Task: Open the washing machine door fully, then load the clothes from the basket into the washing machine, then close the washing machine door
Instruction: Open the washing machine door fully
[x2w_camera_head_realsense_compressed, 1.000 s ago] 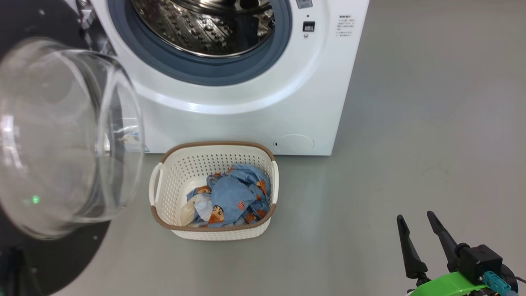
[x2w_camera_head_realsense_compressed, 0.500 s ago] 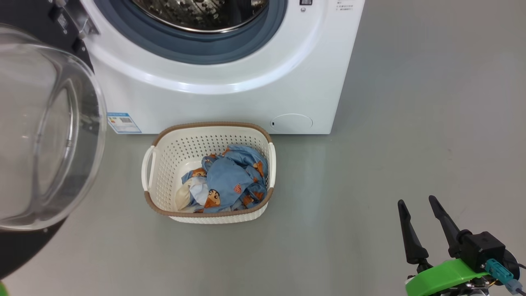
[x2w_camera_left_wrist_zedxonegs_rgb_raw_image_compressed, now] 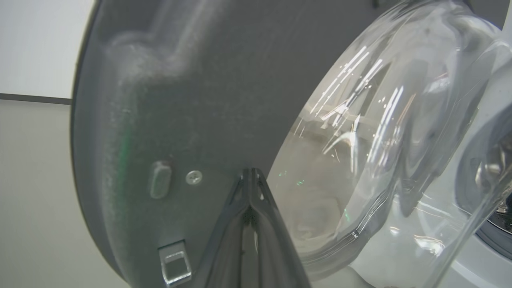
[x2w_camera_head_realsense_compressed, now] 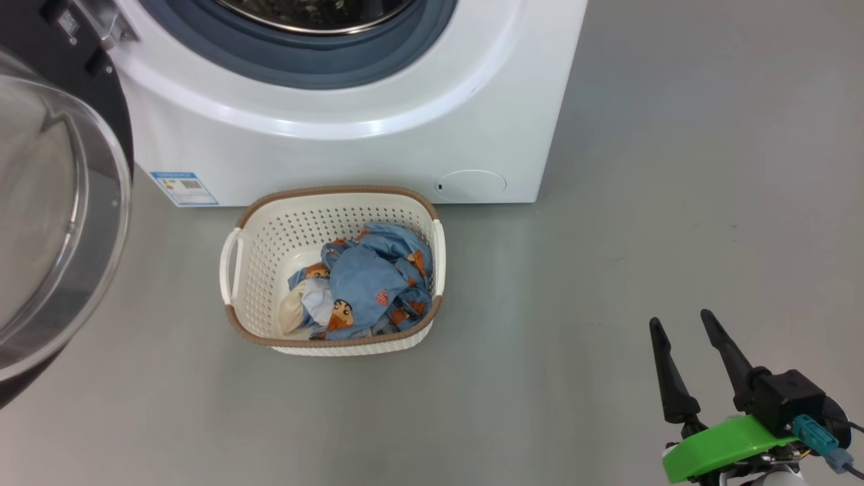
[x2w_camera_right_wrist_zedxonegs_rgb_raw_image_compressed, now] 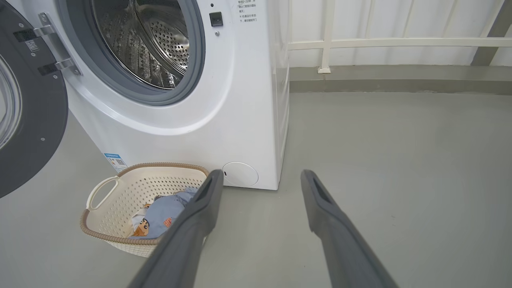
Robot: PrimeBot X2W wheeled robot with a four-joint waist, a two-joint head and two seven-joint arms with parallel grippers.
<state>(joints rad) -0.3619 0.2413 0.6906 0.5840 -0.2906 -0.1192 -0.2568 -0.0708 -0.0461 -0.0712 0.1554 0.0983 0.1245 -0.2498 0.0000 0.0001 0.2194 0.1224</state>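
The washing machine door [x2w_camera_head_realsense_compressed: 47,202] stood swung wide at the frame's left edge. The clothes [x2w_camera_head_realsense_compressed: 361,287] lay unloaded in the basket [x2w_camera_head_realsense_compressed: 270,236] at centre. The left gripper [x2w_camera_left_wrist_zedxonegs_rgb_raw_image_compressed: 250,176], pinched shut on nothing, pointed at the door's inner face; the right gripper [x2w_camera_head_realsense_compressed: 680,318], lower right, hung spread, empty. Loading and closing remained.

Smooth grey floor [x2w_camera_head_realsense_compressed: 675,169]; white railing [x2w_camera_right_wrist_zedxonegs_rgb_raw_image_compressed: 400,42] against white wall [x2w_camera_right_wrist_zedxonegs_rgb_raw_image_compressed: 400,20]; grey kerb [x2w_camera_right_wrist_zedxonegs_rgb_raw_image_compressed: 400,80] along base.

Cream basket [x2w_camera_head_realsense_compressed: 270,270], brown rim; blue clothes [x2w_camera_head_realsense_compressed: 364,283], orange-brown cartoon print; white washing machine [x2w_camera_head_realsense_compressed: 378,155].
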